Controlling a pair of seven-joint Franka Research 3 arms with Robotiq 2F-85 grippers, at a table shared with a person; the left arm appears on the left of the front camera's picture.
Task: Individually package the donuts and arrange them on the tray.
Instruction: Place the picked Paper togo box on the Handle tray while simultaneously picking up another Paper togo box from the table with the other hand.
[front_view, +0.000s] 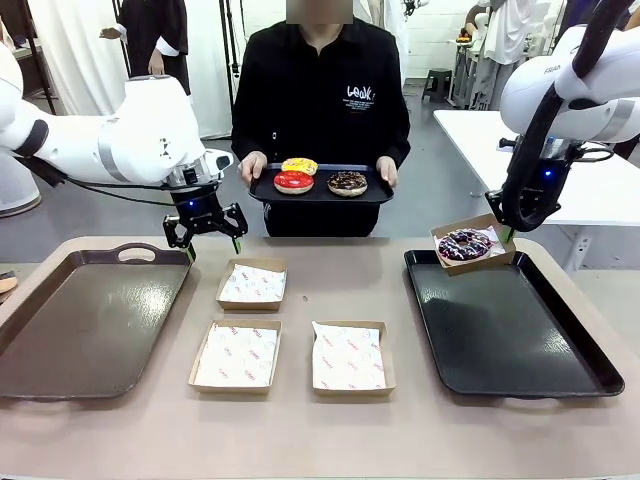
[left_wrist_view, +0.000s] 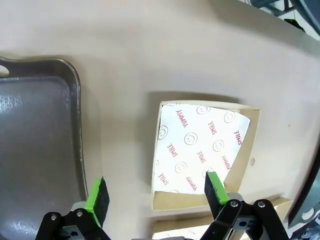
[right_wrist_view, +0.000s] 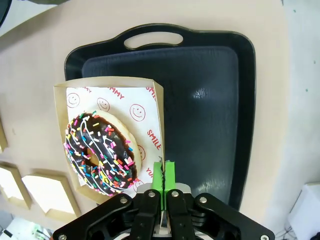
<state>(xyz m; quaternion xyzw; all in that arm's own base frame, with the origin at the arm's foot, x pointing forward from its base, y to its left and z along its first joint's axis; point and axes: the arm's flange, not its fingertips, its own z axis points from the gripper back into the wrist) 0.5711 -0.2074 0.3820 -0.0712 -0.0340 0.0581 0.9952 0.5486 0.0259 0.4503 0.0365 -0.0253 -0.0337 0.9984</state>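
Four donuts are in play. A yellow donut (front_view: 299, 165), a red donut (front_view: 293, 181) and a chocolate donut (front_view: 347, 183) sit on a small black tray (front_view: 320, 199) that a person holds at the far side of the surface (front_view: 300, 440). The sprinkled donut (right_wrist_view: 102, 152) lies in a paper-lined box (right_wrist_view: 107, 82) pinched by the right end effector (right_wrist_view: 163, 172), whose green pads are pressed together on one wall of that box. The box hangs tilted at the far left corner of the large black tray (front_view: 500, 320), partly overhanging its edge; it does not touch the tray. The left end effector (front_view: 213, 245) is spread wide and empty, hovering over the surface between the brown tray (front_view: 90, 310) and the farthest of three empty boxes (front_view: 252, 284). The donuts look light and soft, with glaze that would smear or stick under pressure and sprinkles that would shed, so a bare one is probably best taken gently across the outer sides of the ring, never on top. Once boxed, the cardboard wall is the better hold, as here. The thin card will likely flex, though, and gripped at one side it tips, so the donut could slide on the slick liner toward the low wall. Lowering it level and slowly seems wise.
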